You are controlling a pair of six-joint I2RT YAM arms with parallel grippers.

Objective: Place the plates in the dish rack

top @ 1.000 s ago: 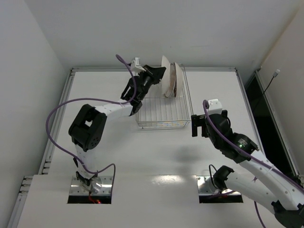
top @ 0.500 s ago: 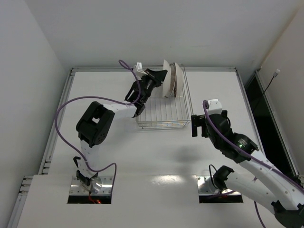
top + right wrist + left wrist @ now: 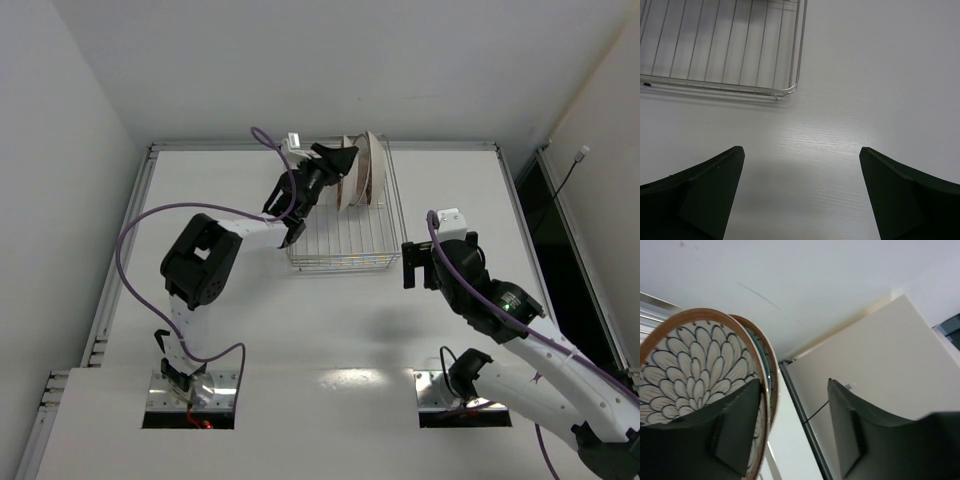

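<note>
The dish rack (image 3: pixel 338 262) is a silver wire basket in the middle of the table. Plates (image 3: pixel 372 168) stand on edge at its far end. In the left wrist view a brown-rimmed plate (image 3: pixel 687 362) with a petal pattern fills the left side, and a second brown-rimmed plate (image 3: pixel 771 371) stands close behind it. My left gripper (image 3: pixel 343 160) (image 3: pixel 795 385) is open. Its left finger (image 3: pixel 737 427) lies across the front plate's face, while the right finger (image 3: pixel 845 432) stands well clear. My right gripper (image 3: pixel 412 263) (image 3: pixel 801 150) hovers open and empty above the table, off the rack's (image 3: pixel 740 55) near right corner.
A raised metal rail (image 3: pixel 320 145) borders the table at the back and a similar one (image 3: pixel 120 250) runs down the left. White walls stand close behind and to both sides. A purple cable (image 3: pixel 130 235) loops off the left arm.
The left arm reached further over the rack with the plate, then its jaws opened and let the plate go; it now stands beside the others. The right arm has not moved.
</note>
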